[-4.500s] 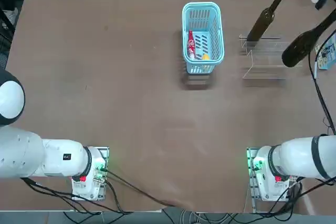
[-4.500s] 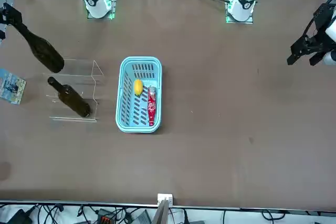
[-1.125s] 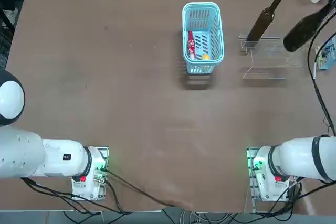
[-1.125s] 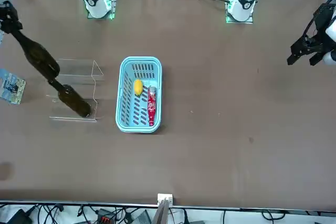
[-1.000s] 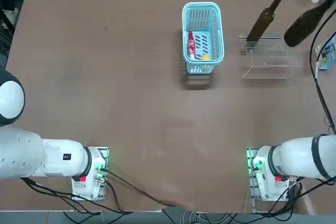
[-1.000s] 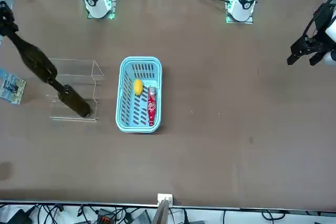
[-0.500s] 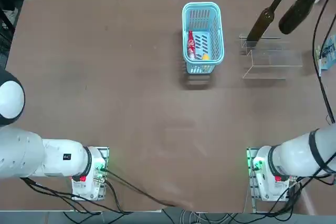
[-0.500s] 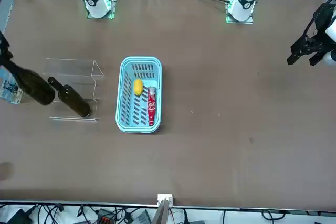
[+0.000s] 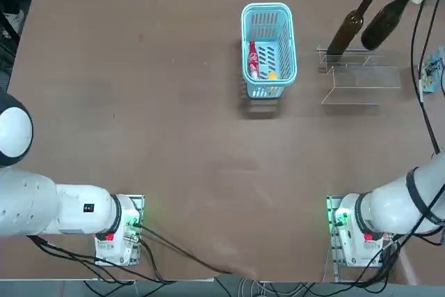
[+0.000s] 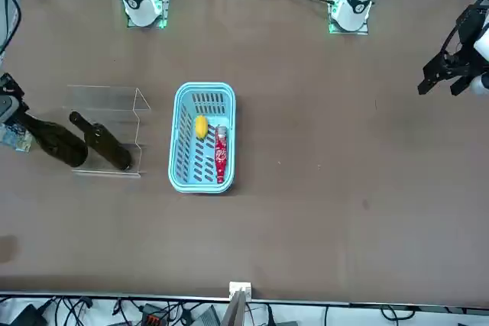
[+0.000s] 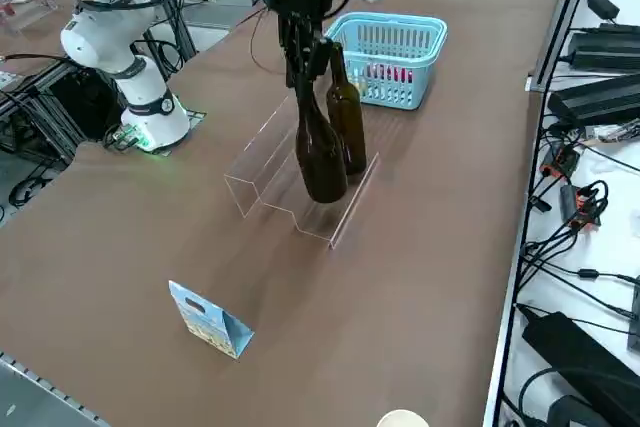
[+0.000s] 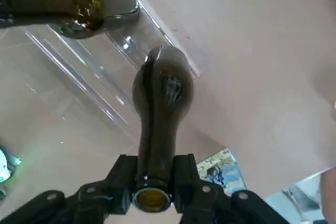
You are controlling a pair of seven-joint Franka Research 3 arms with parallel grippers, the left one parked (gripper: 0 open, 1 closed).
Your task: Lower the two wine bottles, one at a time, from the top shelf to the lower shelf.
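Two wine bottles; hand grips one.

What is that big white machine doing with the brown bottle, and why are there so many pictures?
It is a robot arm. Four cameras watch at once: overhead, across the table, from the side, and on the wrist. The right gripper has its jaws shut on the neck of one wine bottle, holding it by the clear stand. The other wine bottle stands there already. A blue basket holds a small red bottle and something yellow. A little picture card sits on the brown table.
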